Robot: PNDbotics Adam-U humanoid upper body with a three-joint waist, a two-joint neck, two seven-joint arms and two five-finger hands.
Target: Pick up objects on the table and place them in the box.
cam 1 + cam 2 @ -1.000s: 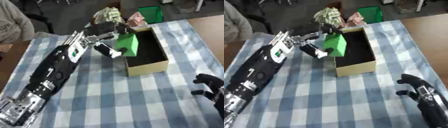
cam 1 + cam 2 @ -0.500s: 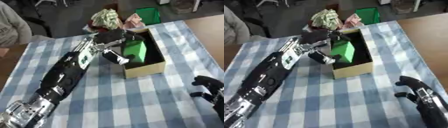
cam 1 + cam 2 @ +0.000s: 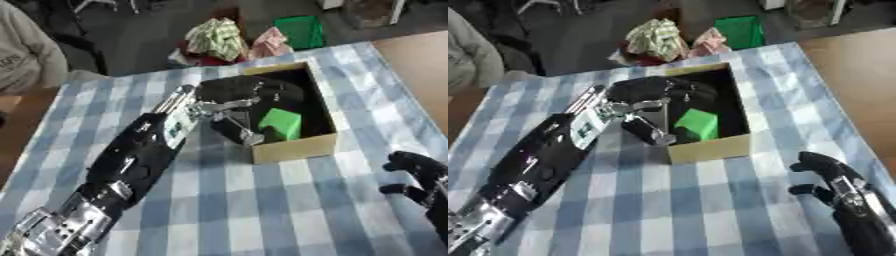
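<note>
Green block (image 3: 281,123) sits inside the cardboard box (image 3: 293,148), low in the near part, w/ its long axis tilted roughly near-left to far-right. Left hand (image 3: 238,102) is over the box's left half, directly left of and just beside the block; fingers look spread and released around it, not curled on it, though actual contact betw. fingertips and block can't be told. So the relation that counts: block lies to the right of the hand, already in the box, and the hand prob. needs only to lift up and back out to the left w/o snagging the box's left wall. Left arm runs from near-left corner diagonally to the box.

Right hand (image 3: 830,176) idles at near-right, fingers relaxed, holding nothing, well apart from the box.

Surface (image 3: 262,210) is covered w/ a blue-and-white checked cloth; no other loose objects seen on it. Beyond the far edge: a crumpled patterned bundle (image 3: 217,39), sth pink (image 3: 268,43) beside it, a green bin (image 3: 303,31). Brown floor or wood shows at right.
</note>
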